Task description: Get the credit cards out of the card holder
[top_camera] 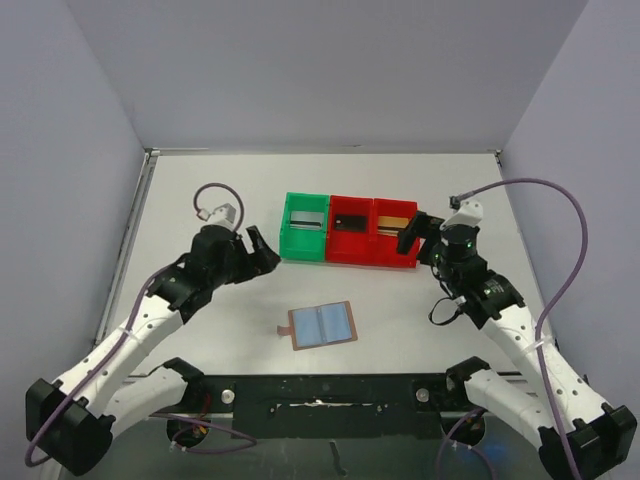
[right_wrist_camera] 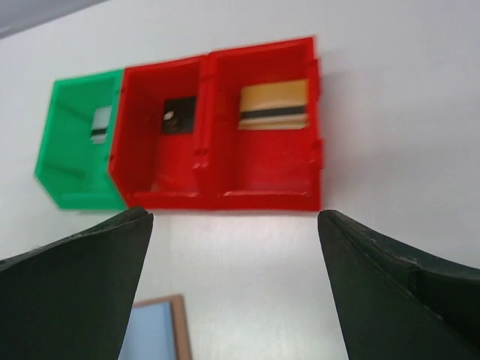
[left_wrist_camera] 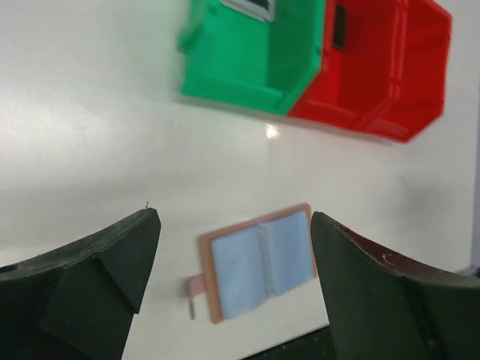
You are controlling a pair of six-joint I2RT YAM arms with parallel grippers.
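The tan card holder (top_camera: 321, 325) lies open on the table, light blue lining up, snap tab to its left. It also shows in the left wrist view (left_wrist_camera: 259, 261) and partly in the right wrist view (right_wrist_camera: 159, 328). A gold card (right_wrist_camera: 274, 105) lies in the right red bin, a black card (right_wrist_camera: 179, 115) in the middle red bin, a silvery grey card (right_wrist_camera: 100, 123) in the green bin. My left gripper (top_camera: 262, 246) is open and empty, left of the bins. My right gripper (top_camera: 418, 232) is open and empty by the right red bin.
A green bin (top_camera: 305, 227) and two red bins (top_camera: 375, 233) stand in a row at mid table. The metal front rail (top_camera: 320, 385) runs along the near edge. Cables loop over both arms.
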